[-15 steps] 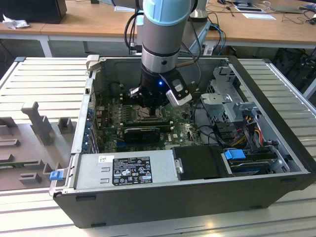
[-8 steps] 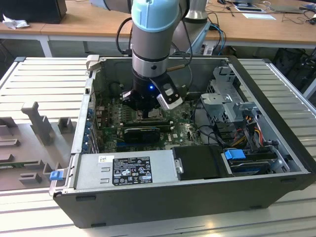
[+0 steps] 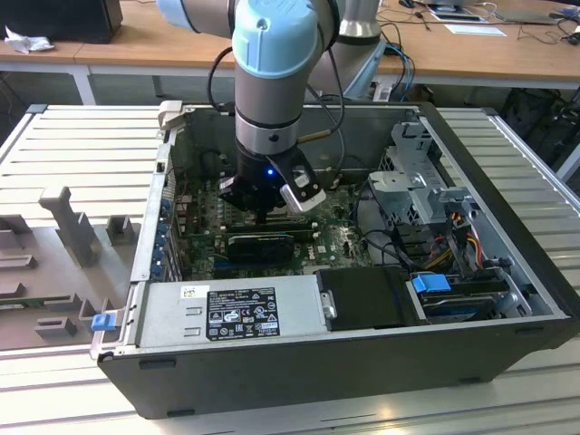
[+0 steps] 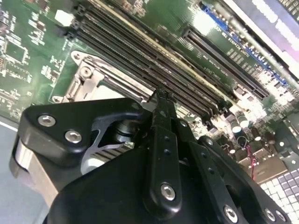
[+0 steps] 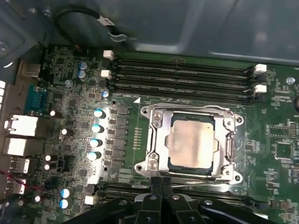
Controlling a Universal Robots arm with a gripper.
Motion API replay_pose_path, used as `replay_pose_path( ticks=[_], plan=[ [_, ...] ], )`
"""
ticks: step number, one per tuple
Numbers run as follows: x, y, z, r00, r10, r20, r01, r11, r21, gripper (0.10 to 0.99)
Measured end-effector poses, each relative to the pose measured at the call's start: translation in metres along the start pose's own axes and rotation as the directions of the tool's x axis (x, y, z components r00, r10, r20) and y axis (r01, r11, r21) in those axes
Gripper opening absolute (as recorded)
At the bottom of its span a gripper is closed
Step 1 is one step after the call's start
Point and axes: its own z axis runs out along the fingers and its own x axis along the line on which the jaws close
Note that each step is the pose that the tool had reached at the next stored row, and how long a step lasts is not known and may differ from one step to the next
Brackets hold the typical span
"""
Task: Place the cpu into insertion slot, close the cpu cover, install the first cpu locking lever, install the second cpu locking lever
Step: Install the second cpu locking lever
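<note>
In the first wrist view the cpu (image 5: pixel 192 144) sat in the insertion slot (image 5: pixel 169 161), its pale metal top showing through the square opening of the cpu cover (image 5: pixel 155 140), which lay flat over it; the gripper (image 5: pixel 161 183) had its fingers pressed together, holding nothing, at the socket's edge beside the memory slots (image 5: pixel 182 74); in the exterior view the arm reached down into the open computer case (image 3: pixel 507 299)

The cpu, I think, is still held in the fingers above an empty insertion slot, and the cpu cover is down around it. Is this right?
Not quite. The cpu is not held: in the first wrist view it already lies in the insertion slot. The cpu cover is down around it, as you say, and the fingers stand at the socket's edge, carrying nothing.
</note>
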Motion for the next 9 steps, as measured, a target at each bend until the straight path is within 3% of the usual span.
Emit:
replay_pose_path(
  ticks=[2,5,6,9],
  plan=[
    [0.0068,-0.0015,0.001,1.0,-0.001,0.0031,0.001,0.9998,-0.018,0.106],
    [0.012,-0.0026,0.0022,1.0,-0.004,0.0059,0.004,0.9995,-0.03,0.106],
    [0.0135,-0.0029,0.0032,1.0,-0.006,0.0073,0.006,0.9992,-0.04,0.106],
    [0.0139,-0.0034,0.0065,0.9999,-0.007,0.0081,0.007,0.9989,-0.047,0.106]
  ],
)
